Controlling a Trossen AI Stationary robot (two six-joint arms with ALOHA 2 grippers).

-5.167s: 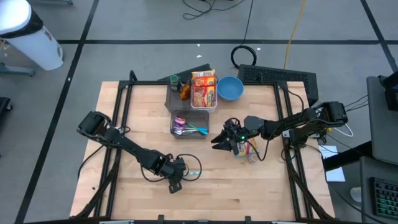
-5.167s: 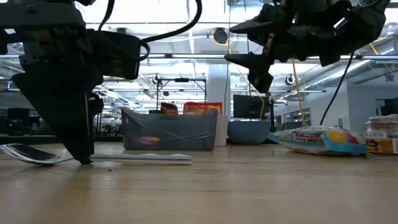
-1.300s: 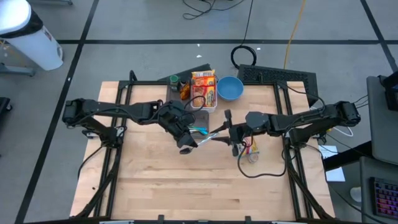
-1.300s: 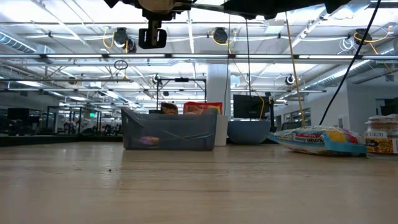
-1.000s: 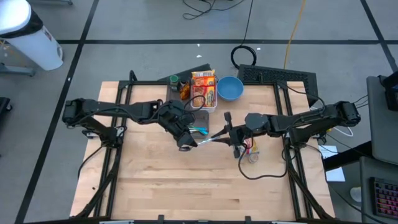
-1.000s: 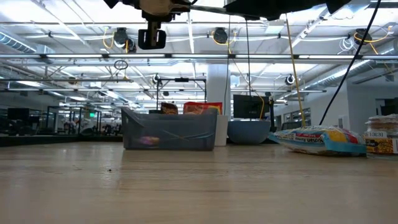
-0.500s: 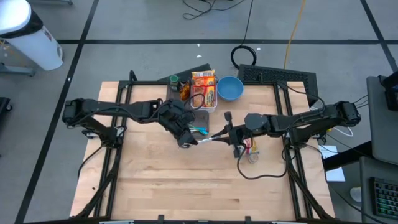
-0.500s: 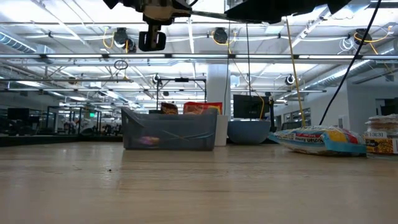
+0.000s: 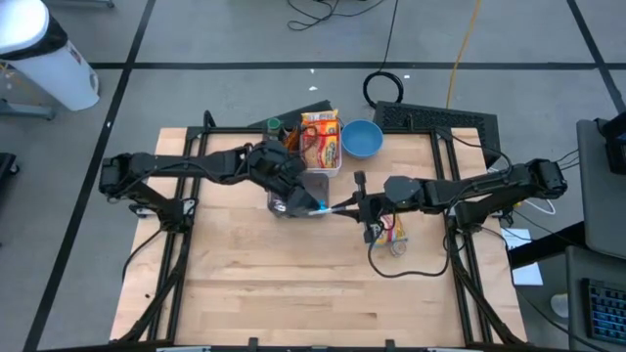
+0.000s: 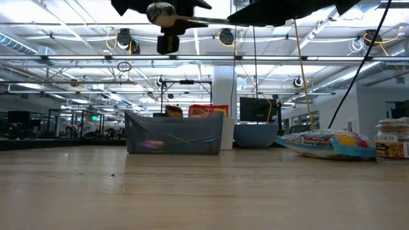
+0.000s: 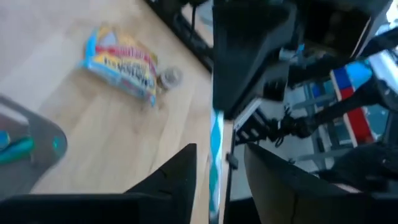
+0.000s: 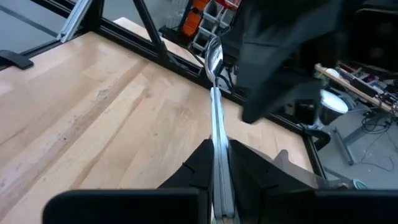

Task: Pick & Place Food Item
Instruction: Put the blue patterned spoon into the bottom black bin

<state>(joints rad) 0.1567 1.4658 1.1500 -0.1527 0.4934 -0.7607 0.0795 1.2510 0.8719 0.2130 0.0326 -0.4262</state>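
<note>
Snack bag (image 9: 392, 233) lies flat on the desk (image 9: 245, 284), right of centre, under the right arm's wrist; nothing grips it; in the low view it (image 10: 329, 143) sits at the far right, and the left wrist view shows it (image 11: 121, 61) on bare wood.

Spoon (image 9: 333, 207) is off the desk, in the air between the two arms, about level; in the low view its bowl (image 10: 161, 13) is high above the wood, handle running toward the right arm.

Right gripper (image 9: 364, 207) near desk centre, just left of the bag; fingers closed on the spoon's handle, seen clearly in its wrist view (image 12: 216, 149), spoon (image 12: 215, 93) pointing straight out ahead.

Left gripper (image 9: 296, 202) hangs over the near right corner of the small grey bin (image 9: 277, 207); fingers spread apart (image 11: 217, 158), the spoon's thin teal edge (image 11: 216, 146) in the gap between them; contact with either finger cannot be told.

Bin holds coloured utensils; behind it a larger bin of boxed food (image 9: 320, 137); blue bowl (image 9: 362, 139) just right of that.
</note>
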